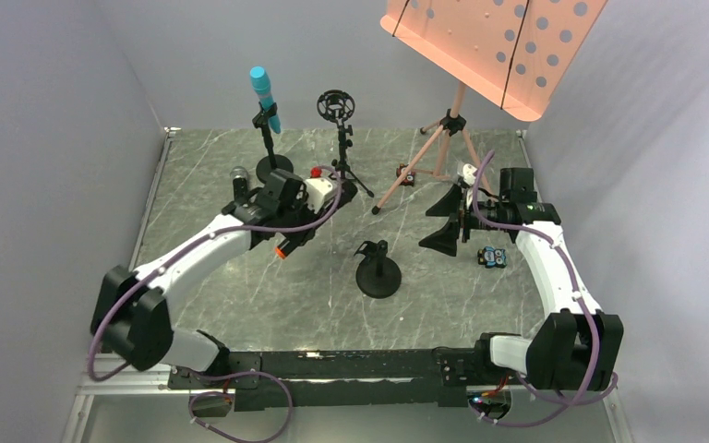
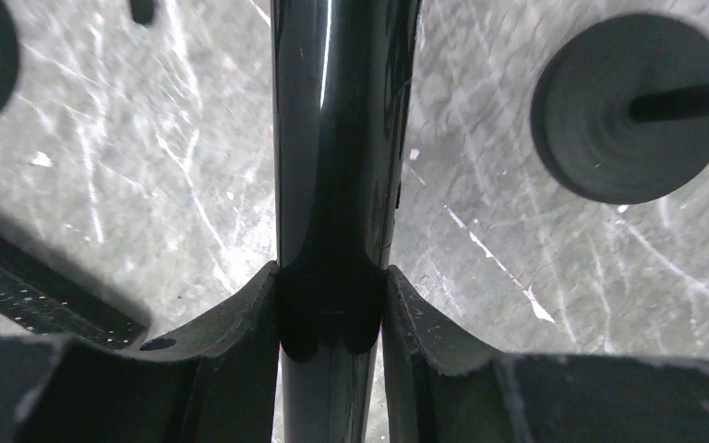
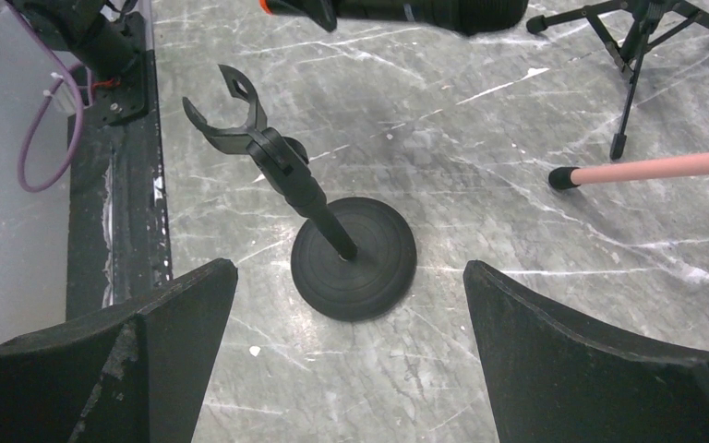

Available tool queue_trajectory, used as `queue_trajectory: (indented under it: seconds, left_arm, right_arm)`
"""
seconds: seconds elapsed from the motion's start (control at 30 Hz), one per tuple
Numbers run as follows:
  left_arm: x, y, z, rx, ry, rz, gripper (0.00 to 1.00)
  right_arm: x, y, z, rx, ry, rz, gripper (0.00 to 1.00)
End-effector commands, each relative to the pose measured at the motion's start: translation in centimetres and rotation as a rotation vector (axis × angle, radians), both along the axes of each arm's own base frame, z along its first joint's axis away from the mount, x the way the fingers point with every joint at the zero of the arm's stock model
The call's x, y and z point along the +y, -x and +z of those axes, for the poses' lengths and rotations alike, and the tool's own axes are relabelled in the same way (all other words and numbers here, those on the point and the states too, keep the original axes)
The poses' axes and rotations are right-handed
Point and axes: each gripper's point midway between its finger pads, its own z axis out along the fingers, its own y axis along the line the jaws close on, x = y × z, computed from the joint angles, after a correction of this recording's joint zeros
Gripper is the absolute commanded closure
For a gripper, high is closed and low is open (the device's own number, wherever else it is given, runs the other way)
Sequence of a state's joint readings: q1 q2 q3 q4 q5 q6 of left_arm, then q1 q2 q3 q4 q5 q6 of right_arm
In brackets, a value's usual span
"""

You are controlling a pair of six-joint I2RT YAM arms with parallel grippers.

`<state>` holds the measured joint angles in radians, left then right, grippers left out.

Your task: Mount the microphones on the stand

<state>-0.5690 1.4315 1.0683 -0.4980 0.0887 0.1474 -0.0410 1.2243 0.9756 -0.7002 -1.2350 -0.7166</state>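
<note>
Left jaws clamp the black, orange-ended microphone (image 2: 342,138) above the table (image 1: 268,295). Right jaws gape wide over a round-based stand (image 3: 374,277), while the cyan microphone (image 1: 264,97) sits clipped in a rear stand (image 1: 274,169).

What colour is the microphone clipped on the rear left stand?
A bright cyan-blue microphone; clearest in the top external view.

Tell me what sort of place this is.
Probably a robot test cell, staged like a music corner: plain grey walls enclose a grey marble-patterned table carrying a black round-based microphone stand and a pink perforated music stand.
</note>
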Motion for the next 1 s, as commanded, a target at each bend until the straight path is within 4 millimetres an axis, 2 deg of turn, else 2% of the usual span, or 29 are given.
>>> queue_trajectory:
  seconds: [0.0, 0.1, 0.2, 0.27, 0.37, 0.4, 0.5, 0.7, 0.8, 0.97]
  left_arm:
    - [-0.5, -0.4, 5.4, -0.147, 0.13, 0.012, 1.0]
    - [-1.5, -0.1, 9.7, -0.239, 0.24, -0.026, 1.0]
    - [-3.4, 0.6, 14.4, -0.309, 0.371, -0.079, 1.0]
    - [-5.3, 1.6, 17.2, -0.35, 0.458, -0.141, 1.0]
    - [-7.6, 2.6, 21.2, -0.412, 0.607, -0.192, 1.0]
    - [-8.3, 2.9, 22.3, -0.422, 0.66, -0.2, 1.0]
    - [-10.0, 3.4, 25.2, -0.443, 0.784, -0.221, 1.0]
    - [-13.3, 4.0, 28.6, -0.439, 0.906, -0.263, 1.0]
    - [-14.5, 4.3, 29.3, -0.427, 0.937, -0.282, 1.0]
    - [-16.0, 4.5, 29.1, -0.374, 0.965, -0.286, 1.0]
  right_arm:
    - [0.2, -0.5, 3.4, -0.098, -0.02, 0.035, 0.0]
    - [0.4, -0.8, 5.8, -0.131, -0.008, 0.054, 0.0]
    - [1.1, -0.7, 8.0, -0.114, -0.007, 0.104, 0.0]
    - [2.7, 0.1, 9.4, -0.087, -0.035, 0.166, 0.0]
    - [4.2, 0.0, 11.6, -0.047, -0.113, 0.196, 0.01]
    - [4.7, 0.1, 12.3, 0.026, -0.15, 0.186, 0.01]
    - [6.0, -0.4, 14.6, 0.063, -0.231, 0.139, 0.01]
    - [8.0, -1.8, 18.7, 0.123, -0.337, 0.106, 0.01]
    - [8.5, -1.6, 20.4, 0.164, -0.412, 0.118, 0.01]
    - [8.7, -1.0, 22.2, 0.129, -0.475, 0.155, 0.03]
